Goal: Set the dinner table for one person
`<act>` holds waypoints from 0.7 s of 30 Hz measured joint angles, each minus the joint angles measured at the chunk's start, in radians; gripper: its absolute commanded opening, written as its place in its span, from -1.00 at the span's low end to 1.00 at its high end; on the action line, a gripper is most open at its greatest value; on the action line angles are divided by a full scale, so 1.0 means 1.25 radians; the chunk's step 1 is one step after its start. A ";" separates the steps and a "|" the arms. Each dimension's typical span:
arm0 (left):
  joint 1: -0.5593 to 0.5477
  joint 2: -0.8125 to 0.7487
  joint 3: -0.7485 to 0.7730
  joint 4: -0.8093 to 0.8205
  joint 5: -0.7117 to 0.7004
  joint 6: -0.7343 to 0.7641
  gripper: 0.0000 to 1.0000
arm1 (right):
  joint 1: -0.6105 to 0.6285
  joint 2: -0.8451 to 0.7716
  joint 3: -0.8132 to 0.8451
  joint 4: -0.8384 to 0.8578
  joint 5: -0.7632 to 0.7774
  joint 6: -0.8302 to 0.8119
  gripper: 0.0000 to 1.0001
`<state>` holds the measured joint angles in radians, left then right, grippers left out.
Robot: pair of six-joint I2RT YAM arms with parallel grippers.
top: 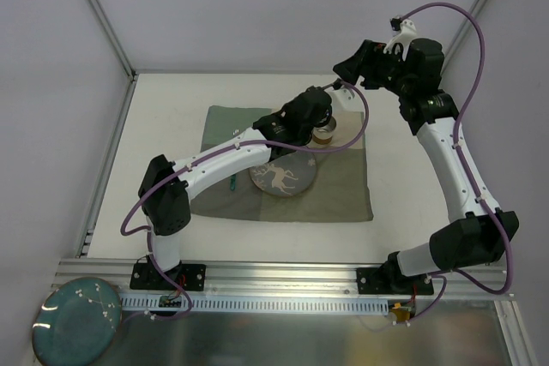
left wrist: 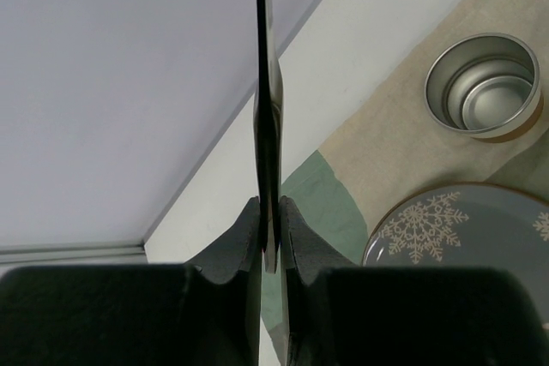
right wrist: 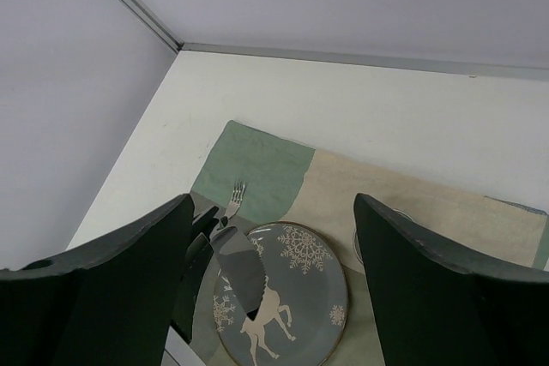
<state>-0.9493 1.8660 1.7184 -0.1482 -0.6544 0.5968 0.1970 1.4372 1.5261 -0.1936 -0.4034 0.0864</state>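
We see the matte white counter [top: 171, 117] spreading flat beneath both arms, with thin aluminium bars along its edges. A soft green-and-beige patchwork mat [top: 343, 195] lies in its middle. On the mat sits a round grey plate [top: 287, 182] patterned with a pale deer and snowflakes, and near its far side a shiny cylindrical metal cup [left wrist: 485, 83]. The left tool [left wrist: 270, 216] is clamped tight on a thin metal cake server [right wrist: 236, 195], which shows edge-on in its own camera. The right tool [right wrist: 273, 203] hangs higher, its dark fingers spread wide, gripping nothing.
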 measured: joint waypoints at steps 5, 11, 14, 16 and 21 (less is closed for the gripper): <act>0.000 0.000 0.000 0.000 0.000 0.006 -1.00 | 0.001 0.000 0.000 -0.001 0.002 0.002 0.57; 0.006 0.000 0.000 0.001 0.002 0.015 -1.00 | 0.003 0.000 0.000 -0.003 0.005 0.002 0.43; 0.007 0.000 0.000 0.000 0.009 0.018 -1.00 | 0.006 -0.001 0.000 -0.003 0.002 0.004 0.32; 0.007 0.000 0.000 0.000 0.012 0.019 -1.00 | 0.008 -0.001 0.000 -0.003 0.000 0.005 0.24; 0.007 0.000 0.000 -0.003 0.014 0.024 -1.00 | 0.014 -0.001 0.000 -0.002 -0.006 0.008 -0.17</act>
<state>-0.9405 1.8660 1.7184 -0.1524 -0.6365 0.6273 0.2142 1.4364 1.5261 -0.1967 -0.4114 0.0963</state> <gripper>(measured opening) 0.067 0.476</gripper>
